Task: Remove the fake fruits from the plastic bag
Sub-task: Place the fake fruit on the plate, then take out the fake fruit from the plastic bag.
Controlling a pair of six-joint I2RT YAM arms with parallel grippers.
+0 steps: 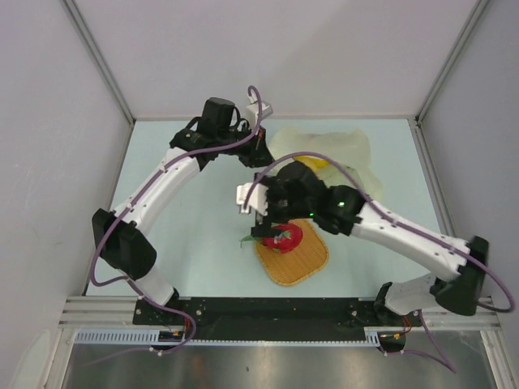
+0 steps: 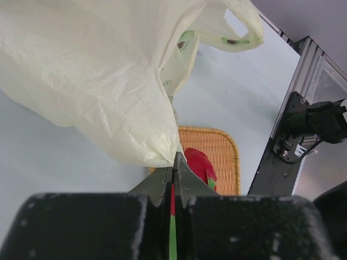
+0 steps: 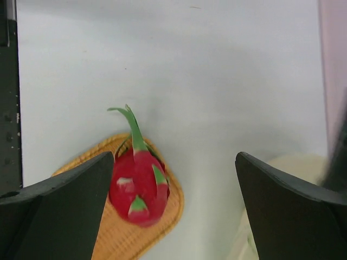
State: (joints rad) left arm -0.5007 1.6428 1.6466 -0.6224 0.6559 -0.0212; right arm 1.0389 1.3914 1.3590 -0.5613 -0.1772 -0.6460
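The plastic bag lies crumpled at the back of the table, pale cream and translucent. Something yellow shows through it. My left gripper is shut on the bag's left edge; in the left wrist view the film rises from the pinched jaws of that gripper. The red dragon fruit with green tips lies on the orange woven mat, outside the bag. My right gripper moves fast high above it, open. In the right wrist view the dragon fruit sits near the left finger of the gripper, untouched.
The mat lies in front of the bag, near the table's middle. Grey walls and metal posts close in the back and sides. The right arm's base stands at the near edge.
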